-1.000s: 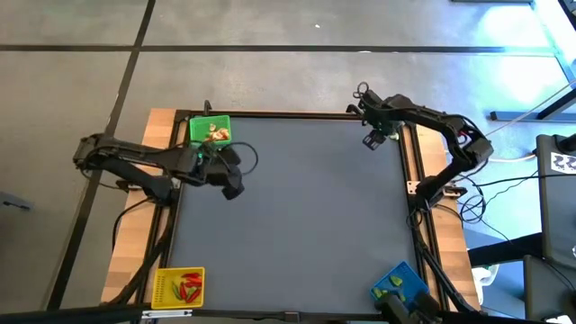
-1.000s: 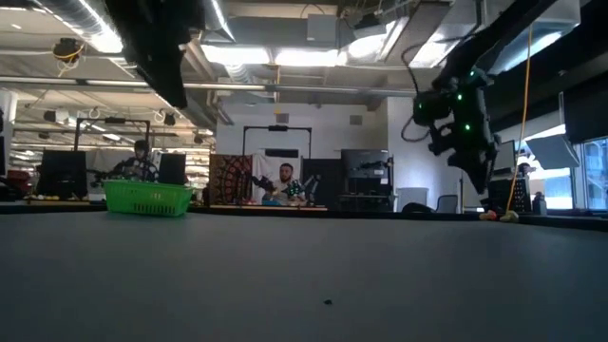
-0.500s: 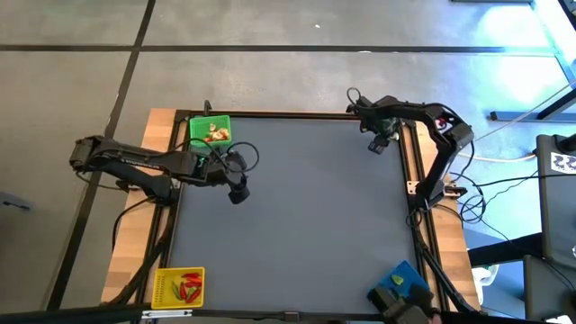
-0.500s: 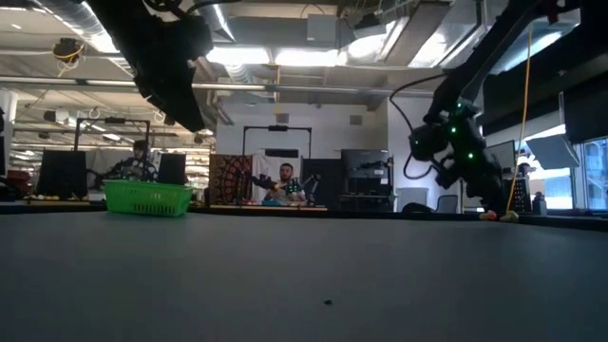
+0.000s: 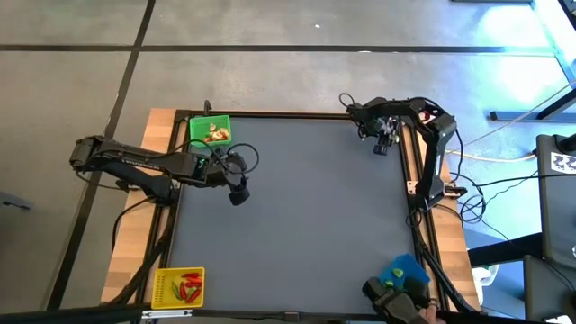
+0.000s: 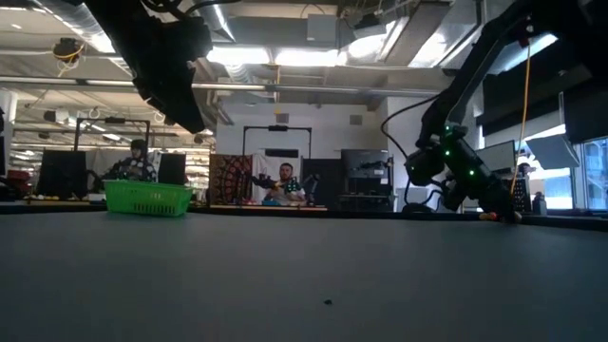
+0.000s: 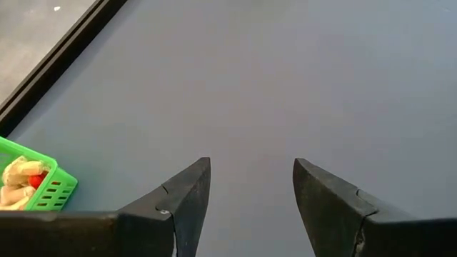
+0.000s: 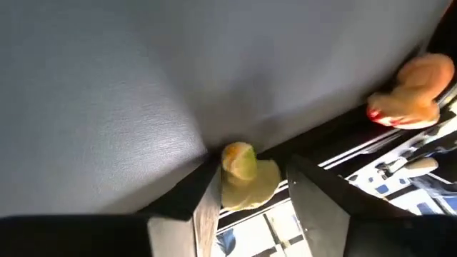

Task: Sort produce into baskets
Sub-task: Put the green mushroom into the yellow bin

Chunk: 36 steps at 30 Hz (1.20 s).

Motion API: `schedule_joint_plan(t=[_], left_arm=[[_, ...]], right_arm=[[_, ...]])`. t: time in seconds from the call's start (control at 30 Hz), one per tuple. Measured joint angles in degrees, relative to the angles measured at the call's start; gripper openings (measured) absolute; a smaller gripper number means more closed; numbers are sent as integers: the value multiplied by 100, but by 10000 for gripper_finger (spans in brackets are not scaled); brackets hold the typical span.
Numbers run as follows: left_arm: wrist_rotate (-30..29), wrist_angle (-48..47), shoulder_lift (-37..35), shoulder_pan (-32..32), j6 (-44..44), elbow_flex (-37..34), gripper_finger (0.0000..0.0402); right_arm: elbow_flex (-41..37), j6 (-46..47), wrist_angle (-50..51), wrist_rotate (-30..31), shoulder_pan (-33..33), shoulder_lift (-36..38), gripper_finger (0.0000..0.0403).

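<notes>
One pale yellow-green produce piece lies between the right gripper's parted fingers at the table's two o'clock edge, apparently not yet clasped; an orange piece sits nearby. Left gripper hangs spread and empty near the green basket at ten o'clock. No writing is legible.

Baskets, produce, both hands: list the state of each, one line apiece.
Green basket: upright at the table's far left corner, pale pieces inside.
Yellow basket: near left corner, holds red pieces.
Blue basket: near right corner, partly hidden.
Left hand: open, empty, over bare table.
Right hand: low at the far right edge, fingers either side of a pale green piece.
Orange piece: loose at the table edge.
</notes>
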<state>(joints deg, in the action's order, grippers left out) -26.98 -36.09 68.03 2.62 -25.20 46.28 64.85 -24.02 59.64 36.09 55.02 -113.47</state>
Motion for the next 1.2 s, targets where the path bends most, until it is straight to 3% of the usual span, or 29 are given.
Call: schedule_joint_plan(t=[0.3,0.63,0.77,0.97,1.2], left_arm=[[-2,-3,0,1,137,2,196],[-4,-8,2,1,687,2,196],[-4,-8,2,1,753,2,196],[23,-5,-7,1,743,4,196],[42,-7,-7,1,774,4,196]], right_arm=[[93,-333,125,-248,13,-83,147],[158,-367,223,-252,11,-56,23],[430,-341,345,-368,-39,49,17],[846,-22,485,-1215,-276,495,9],[996,235,297,-1643,-781,1184,9]])
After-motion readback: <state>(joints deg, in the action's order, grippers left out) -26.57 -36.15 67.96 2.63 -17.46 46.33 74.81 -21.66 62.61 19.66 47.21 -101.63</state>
